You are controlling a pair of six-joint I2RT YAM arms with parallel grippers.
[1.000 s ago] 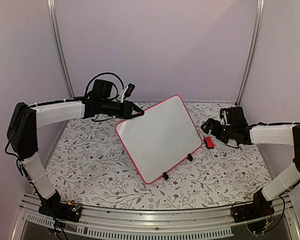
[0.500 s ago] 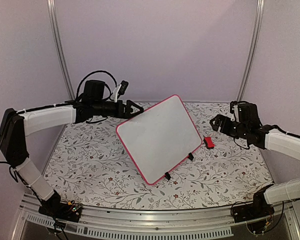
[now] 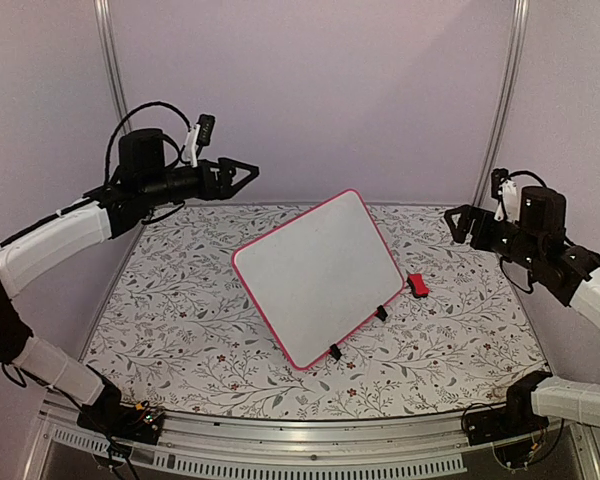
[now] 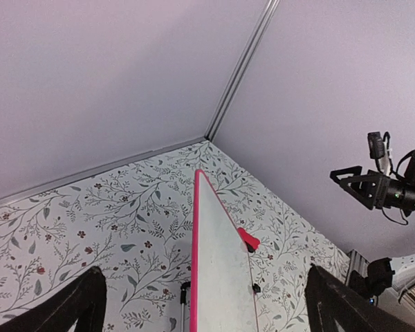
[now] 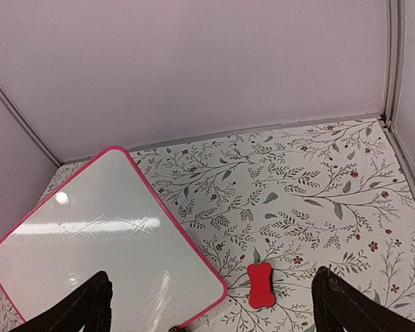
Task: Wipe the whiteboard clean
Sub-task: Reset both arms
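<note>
The whiteboard (image 3: 318,276), white with a pink-red rim, stands tilted on two black clip feet in the middle of the table, and its face shows no writing. A small red eraser (image 3: 417,285) lies on the cloth just right of it. My left gripper (image 3: 250,170) hangs open in the air up and left of the board's top corner, holding nothing. My right gripper (image 3: 456,222) is open too, raised to the right of the eraser. The left wrist view has the whiteboard (image 4: 221,277) edge-on between the open fingers. Below the right wrist are the whiteboard (image 5: 104,235) and the eraser (image 5: 261,285).
A floral cloth (image 3: 180,320) covers the table. Lilac walls with metal corner posts (image 3: 115,90) (image 3: 502,100) close in the back and sides. An aluminium rail (image 3: 310,440) runs along the near edge between the arm bases.
My left gripper opened, left the board's top-left corner and rose up and to the left. My right arm lifted and drew back to the right, away from the eraser.
</note>
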